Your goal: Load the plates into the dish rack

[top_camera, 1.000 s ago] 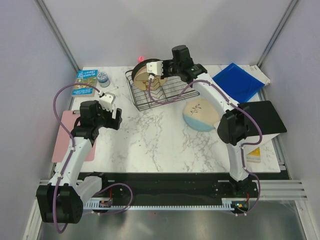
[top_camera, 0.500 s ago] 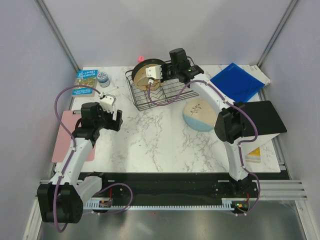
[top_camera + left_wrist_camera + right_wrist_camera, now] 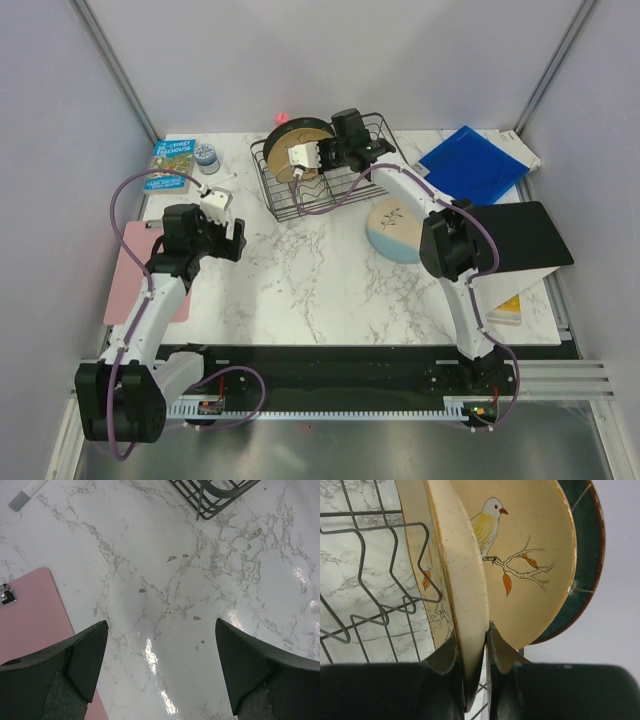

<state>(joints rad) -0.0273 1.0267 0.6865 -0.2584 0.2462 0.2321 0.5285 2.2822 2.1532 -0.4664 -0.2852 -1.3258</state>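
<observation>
Our right gripper [image 3: 474, 647] pinches the rim of a tan plate [image 3: 465, 580] upright in the dish rack [image 3: 335, 195] — our left gripper [image 3: 161, 627] hangs wide open.

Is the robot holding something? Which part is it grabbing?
Yes. The right gripper pinches a tan plate by its rim. The left gripper holds nothing.

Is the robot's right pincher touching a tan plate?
Touching. In the right wrist view the right gripper pinches the tan plate, one finger pressed on each face.

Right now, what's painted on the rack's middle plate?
Middle plate: yellow bird on an orange-leafed twig; best in right wrist view.
</observation>
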